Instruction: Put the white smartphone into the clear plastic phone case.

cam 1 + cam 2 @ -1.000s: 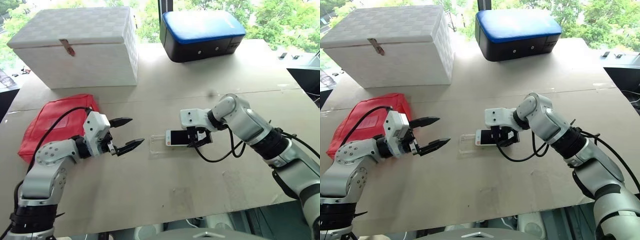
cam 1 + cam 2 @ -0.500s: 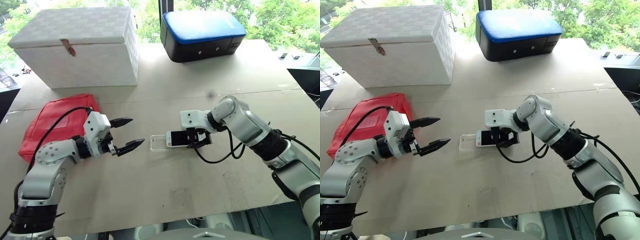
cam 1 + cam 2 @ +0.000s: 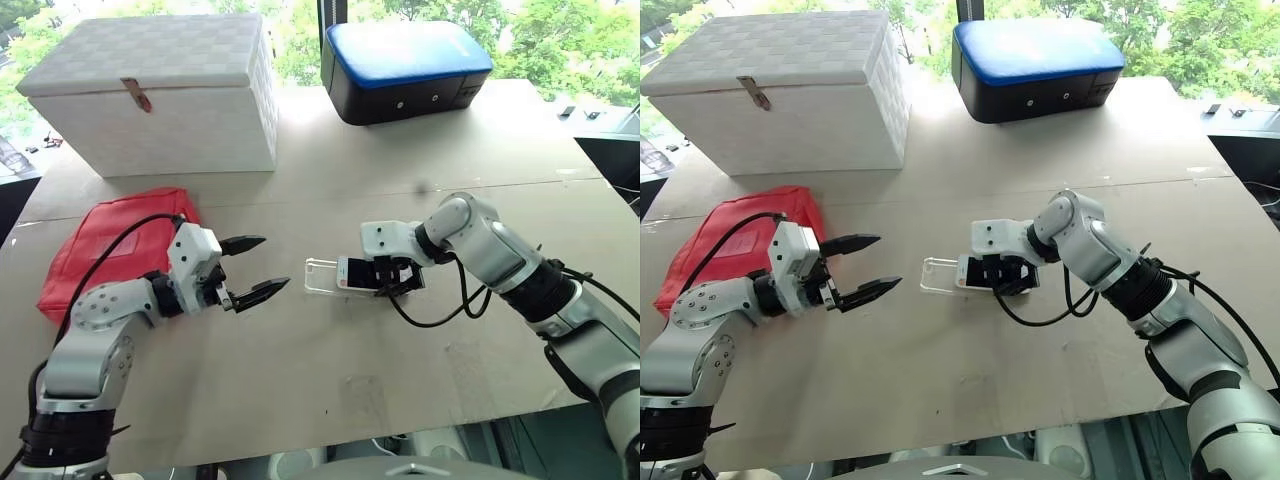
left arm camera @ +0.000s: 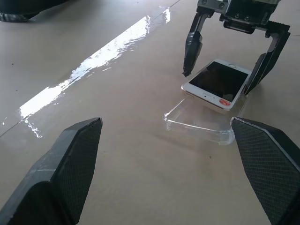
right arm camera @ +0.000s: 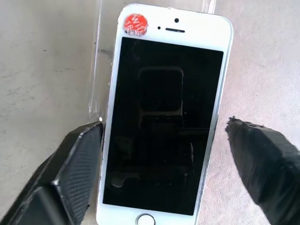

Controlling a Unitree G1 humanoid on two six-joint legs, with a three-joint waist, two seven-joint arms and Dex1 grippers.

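The white smartphone (image 3: 357, 272) lies screen up on the table, a red sticker by its earpiece. Its sticker end sits on the rim of the clear plastic phone case (image 3: 320, 275), which lies just to its left. My right gripper (image 5: 164, 124) points down over the phone, open, with its fingers astride the phone's long sides. One finger (image 5: 77, 173) touches an edge and the other (image 5: 262, 159) stands a little apart. My left gripper (image 3: 276, 262) hangs open and empty left of the case, aimed at it. The left wrist view shows the case (image 4: 201, 119) and phone (image 4: 216, 84) ahead.
A white woven box (image 3: 150, 90) stands at the back left and a black case with a blue top (image 3: 405, 65) at the back middle. A red pouch (image 3: 105, 245) lies under my left arm. The table's front edge (image 3: 330, 440) is close.
The right gripper's fingers are still open around the phone. Phone and case have shifted slightly, and the case's rim now shows more clearly. The left arm has not moved.
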